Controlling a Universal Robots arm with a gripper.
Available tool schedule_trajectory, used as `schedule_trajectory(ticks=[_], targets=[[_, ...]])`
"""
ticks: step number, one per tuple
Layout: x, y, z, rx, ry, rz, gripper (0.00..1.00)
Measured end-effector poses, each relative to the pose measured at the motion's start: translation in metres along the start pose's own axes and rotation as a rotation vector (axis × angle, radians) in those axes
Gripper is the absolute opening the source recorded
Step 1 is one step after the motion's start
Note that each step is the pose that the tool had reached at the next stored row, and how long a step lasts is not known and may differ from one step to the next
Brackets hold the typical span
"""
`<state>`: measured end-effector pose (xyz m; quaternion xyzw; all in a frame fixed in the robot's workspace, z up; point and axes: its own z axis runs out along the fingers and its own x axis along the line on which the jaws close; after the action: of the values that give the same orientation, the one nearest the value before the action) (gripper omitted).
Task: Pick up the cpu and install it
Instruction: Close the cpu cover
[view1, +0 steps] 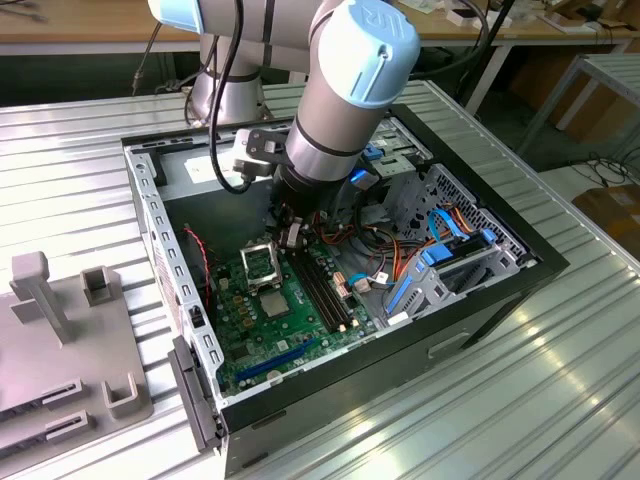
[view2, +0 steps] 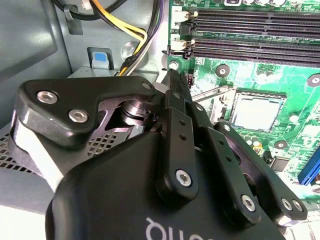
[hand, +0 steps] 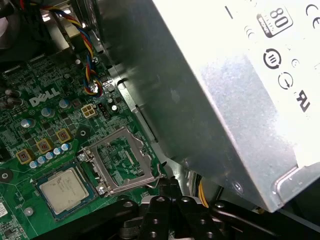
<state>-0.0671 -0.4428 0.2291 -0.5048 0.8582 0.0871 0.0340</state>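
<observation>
So the cpu (hand: 64, 193) is sitting flat in its socket on the green motherboard (view1: 300, 335), and the gripper (hand: 169, 186) hangs just beside it with its fingers pressed together on nothing, tips right at the edge of the flipped-open metal socket frame (hand: 121, 160) (that frame stands between the tips and the chip). In the second wrist view the cpu (view2: 256, 111) lies just past the black fingers (view2: 176, 97), with the long black memory slots (view2: 250, 35) further out. The silver power supply (hand: 225, 90) crowds in close beside the gripper, and yellow and black cables (view2: 135, 35) run along the case wall (view2: 30, 40).
</observation>
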Motion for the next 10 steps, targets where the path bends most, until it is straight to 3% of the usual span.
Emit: schedule_trajectory(ticks=[10], targets=[[0.0012,0.0006,-0.004,0.0031,0.0068,-0.003,0.13]])
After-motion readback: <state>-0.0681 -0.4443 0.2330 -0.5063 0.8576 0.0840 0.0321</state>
